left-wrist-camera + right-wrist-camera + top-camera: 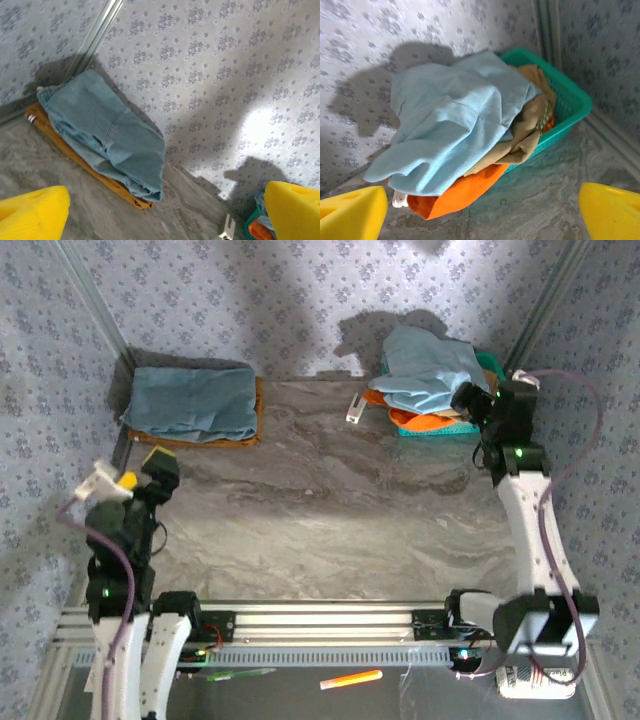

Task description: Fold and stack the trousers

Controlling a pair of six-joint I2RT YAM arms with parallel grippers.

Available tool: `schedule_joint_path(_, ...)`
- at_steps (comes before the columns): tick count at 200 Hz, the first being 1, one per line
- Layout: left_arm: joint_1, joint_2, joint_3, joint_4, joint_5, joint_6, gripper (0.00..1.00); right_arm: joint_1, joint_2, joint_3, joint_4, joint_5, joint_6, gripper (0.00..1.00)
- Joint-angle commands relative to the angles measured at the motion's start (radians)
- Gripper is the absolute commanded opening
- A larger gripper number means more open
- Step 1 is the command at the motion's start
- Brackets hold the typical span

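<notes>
The middle of the table (330, 510) lies bare from the near rail (320, 625) to the far wall (300, 300), open to either arm; the far left corner is taken by a folded stack (195, 405), a blue-grey piece on a tan one, set against the wall; a small white object (355, 408) stands at the far edge, just left of the heap; the far right corner is blocked by a green basket (570, 107), with the trousers (455, 120) heaped over it, a tan garment (530, 130) beneath them and an orange garment (460, 192) spilling onto the table; the right gripper (468, 398), jaws wide, hangs at the heap's near right side; bare table runs between the stack and the white object.
</notes>
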Motion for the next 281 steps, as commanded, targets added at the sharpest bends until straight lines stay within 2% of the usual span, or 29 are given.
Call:
schedule_joint_path(1, 0.003, -0.078, -0.072, -0.091, 0.019, -0.114, 1.00, -0.018, 0.163, 0.137, -0.106, -0.081, 0.055, 0.99)
schedule_joint_path(56, 0.001, 0.058, -0.043, -0.133, 0.295, -0.034, 1.00, -0.044, 0.577, 0.460, -0.136, -0.170, 0.093, 1.00)
schedule_joint_path(102, -0.005, 0.151, -0.059, -0.155, 0.384, -0.022, 1.00, -0.053, 0.862, 0.715, -0.191, -0.263, 0.105, 1.00)
schedule_joint_path(128, -0.009, 0.190, -0.056, -0.163, 0.398, -0.029, 1.00, -0.055, 0.949, 0.786, -0.194, -0.323, 0.119, 0.86)
schedule_joint_path(139, -0.010, 0.193, -0.055, -0.160, 0.397, -0.030, 1.00, -0.056, 0.968, 0.807, -0.194, -0.342, 0.121, 0.72)
schedule_joint_path(167, -0.015, 0.194, -0.059, -0.141, 0.415, -0.045, 1.00, -0.045, 0.943, 0.835, -0.222, -0.353, 0.102, 0.20)
schedule_joint_path(182, -0.019, 0.197, -0.055, -0.137, 0.434, -0.046, 0.99, -0.031, 0.890, 0.831, -0.225, -0.323, 0.083, 0.00)
schedule_joint_path(205, -0.032, 0.202, -0.047, -0.132, 0.465, -0.045, 0.98, 0.004, 0.768, 0.799, -0.211, -0.270, 0.067, 0.00)
schedule_joint_path(243, -0.063, 0.193, -0.028, -0.155, 0.476, -0.030, 0.95, 0.061, 0.564, 0.740, -0.152, -0.110, 0.046, 0.00)
schedule_joint_path(281, -0.074, 0.174, -0.022, -0.163, 0.461, -0.025, 0.94, 0.097, 0.452, 0.778, -0.144, -0.119, 0.013, 0.00)
